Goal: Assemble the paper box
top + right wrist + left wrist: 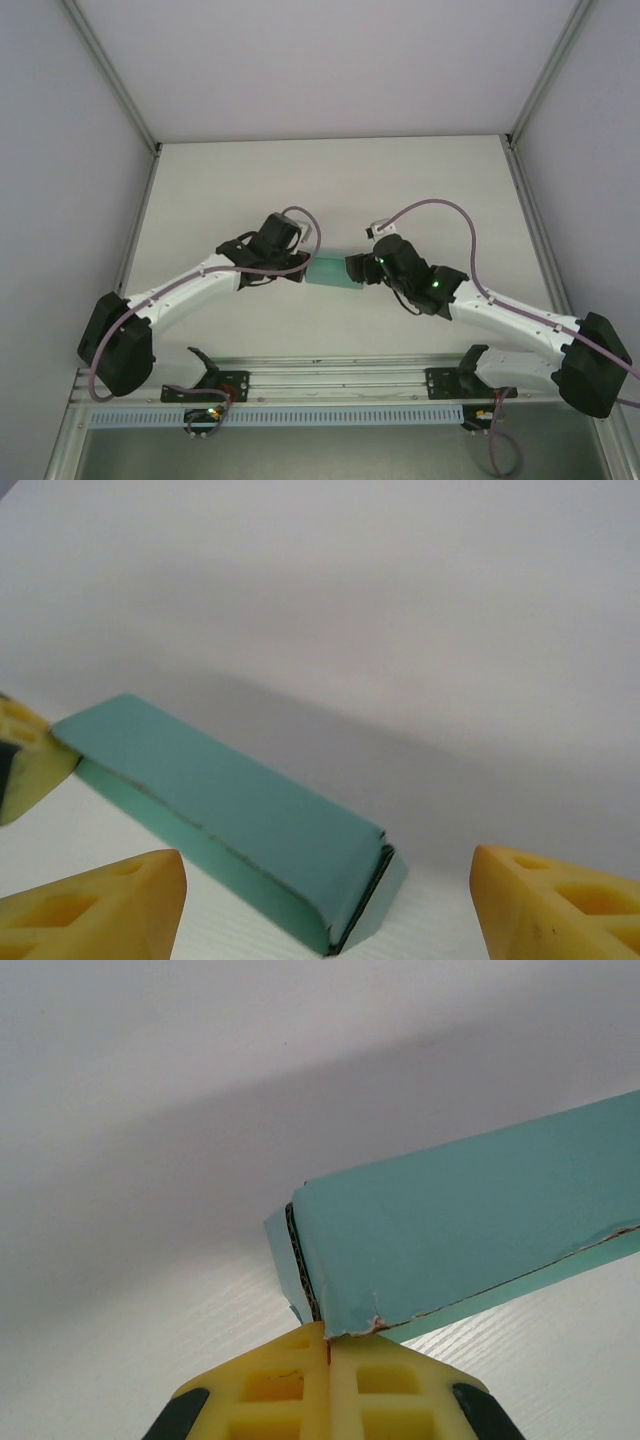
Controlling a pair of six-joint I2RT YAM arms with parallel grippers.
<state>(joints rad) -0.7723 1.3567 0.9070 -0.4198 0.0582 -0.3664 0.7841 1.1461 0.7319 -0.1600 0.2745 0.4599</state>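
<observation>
The paper box (333, 271) is a small teal-green closed rectangular box in the air above the white table between my two grippers. In the left wrist view the box (470, 1230) runs off to the right, and my left gripper (328, 1332) is shut, its yellow tips meeting at the box's torn lower corner. I cannot tell whether any card is pinched. My right gripper (328, 880) stands open, its fingers wide on either side of the near end of the box (220, 800) without touching it. A yellow fingertip of the left gripper (25, 765) sits against the far end.
The white table (330, 180) is enclosed by grey walls with metal frame posts (110, 80) at the left and right. A metal rail (330, 380) with both arm bases runs along the near edge.
</observation>
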